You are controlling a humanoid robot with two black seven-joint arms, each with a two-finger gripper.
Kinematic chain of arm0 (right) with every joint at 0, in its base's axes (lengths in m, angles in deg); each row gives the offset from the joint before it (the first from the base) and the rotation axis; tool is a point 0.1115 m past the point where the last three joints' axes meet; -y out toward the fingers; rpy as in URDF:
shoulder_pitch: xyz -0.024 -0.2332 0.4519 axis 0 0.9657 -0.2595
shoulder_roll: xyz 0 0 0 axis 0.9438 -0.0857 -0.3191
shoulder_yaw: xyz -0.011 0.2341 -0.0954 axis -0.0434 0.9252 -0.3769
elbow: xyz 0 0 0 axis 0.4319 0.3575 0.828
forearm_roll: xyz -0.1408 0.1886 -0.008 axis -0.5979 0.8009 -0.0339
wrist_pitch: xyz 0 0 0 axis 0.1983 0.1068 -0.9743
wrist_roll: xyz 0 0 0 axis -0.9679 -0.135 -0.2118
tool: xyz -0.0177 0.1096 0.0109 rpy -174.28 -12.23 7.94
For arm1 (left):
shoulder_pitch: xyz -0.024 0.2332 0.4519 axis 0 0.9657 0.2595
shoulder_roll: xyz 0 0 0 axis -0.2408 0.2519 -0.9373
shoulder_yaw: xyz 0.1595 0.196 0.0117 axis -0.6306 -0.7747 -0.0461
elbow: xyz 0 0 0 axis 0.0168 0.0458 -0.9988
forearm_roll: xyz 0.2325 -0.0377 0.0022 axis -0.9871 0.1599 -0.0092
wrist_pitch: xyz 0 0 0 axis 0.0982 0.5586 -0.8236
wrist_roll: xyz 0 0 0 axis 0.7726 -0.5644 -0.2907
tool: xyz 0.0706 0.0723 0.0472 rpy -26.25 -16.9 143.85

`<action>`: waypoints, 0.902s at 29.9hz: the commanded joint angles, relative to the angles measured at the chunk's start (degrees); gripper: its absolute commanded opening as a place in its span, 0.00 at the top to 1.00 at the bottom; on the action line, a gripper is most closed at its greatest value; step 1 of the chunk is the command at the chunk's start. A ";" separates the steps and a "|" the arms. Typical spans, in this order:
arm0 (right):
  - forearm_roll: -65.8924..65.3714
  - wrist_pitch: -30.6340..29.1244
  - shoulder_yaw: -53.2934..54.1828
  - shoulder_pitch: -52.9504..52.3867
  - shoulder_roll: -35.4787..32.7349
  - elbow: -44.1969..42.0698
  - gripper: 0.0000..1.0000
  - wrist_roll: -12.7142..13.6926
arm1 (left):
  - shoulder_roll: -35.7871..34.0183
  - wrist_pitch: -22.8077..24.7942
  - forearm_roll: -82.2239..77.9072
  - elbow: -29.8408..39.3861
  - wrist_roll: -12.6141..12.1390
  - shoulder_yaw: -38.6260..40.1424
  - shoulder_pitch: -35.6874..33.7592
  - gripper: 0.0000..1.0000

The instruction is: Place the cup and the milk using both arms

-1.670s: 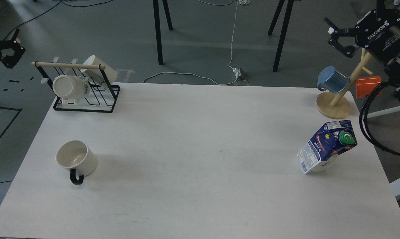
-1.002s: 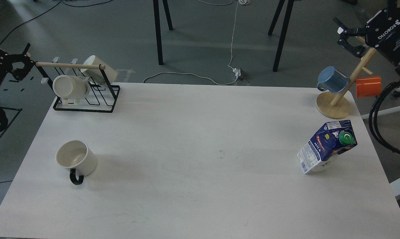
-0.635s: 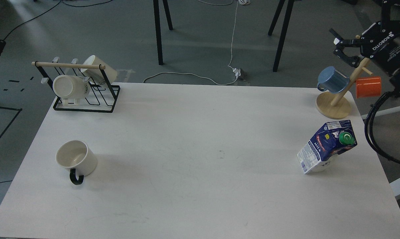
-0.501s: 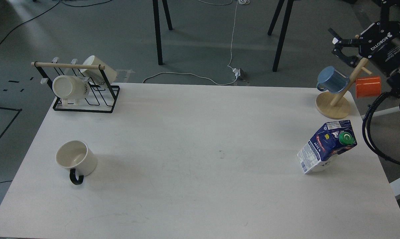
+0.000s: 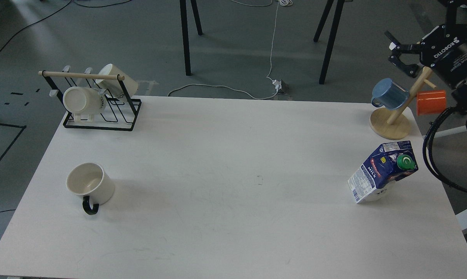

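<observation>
The cup [image 5: 90, 186], cream-white with a black loop handle facing the front edge, stands upright on the white table [image 5: 233, 217] at the near left. The milk [image 5: 382, 171], a dark-blue and white carton with a green cap, stands at the right side of the table. My right gripper [image 5: 397, 52] is open and empty, high at the far right, above the wooden mug tree and well behind the milk. My left gripper is out of view.
A black wire rack [image 5: 98, 102] holding white mugs stands at the table's back left corner. A wooden mug tree [image 5: 390, 122] with a blue mug [image 5: 389, 93] and an orange mug [image 5: 431, 102] stands at the back right. Black cable [image 5: 431, 155] hangs by the right edge.
</observation>
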State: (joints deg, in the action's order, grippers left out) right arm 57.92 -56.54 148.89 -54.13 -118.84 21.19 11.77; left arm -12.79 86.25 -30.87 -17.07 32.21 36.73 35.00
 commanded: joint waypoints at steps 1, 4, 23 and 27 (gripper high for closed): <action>-0.01 0.00 0.11 -0.06 -0.17 -0.01 0.01 0.00 | 0.39 -0.01 -13.14 8.40 0.14 -0.24 0.72 0.00; -0.01 0.00 0.11 -0.06 -0.26 -0.01 0.01 0.00 | 0.05 -0.01 -22.91 14.47 0.14 -3.56 1.16 0.01; -0.09 0.00 0.11 0.12 -0.26 -0.10 0.01 0.00 | 2.59 -0.01 -32.60 18.00 0.14 -16.14 1.77 0.00; -0.09 0.00 0.11 0.12 -0.35 -0.19 0.01 0.00 | 2.50 -0.01 -33.74 18.00 0.14 -22.37 1.60 0.00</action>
State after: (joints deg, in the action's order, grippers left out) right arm 57.83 -56.54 149.01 -54.01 -119.14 21.10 11.77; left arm -10.28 86.24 -63.60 0.89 32.35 18.25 36.61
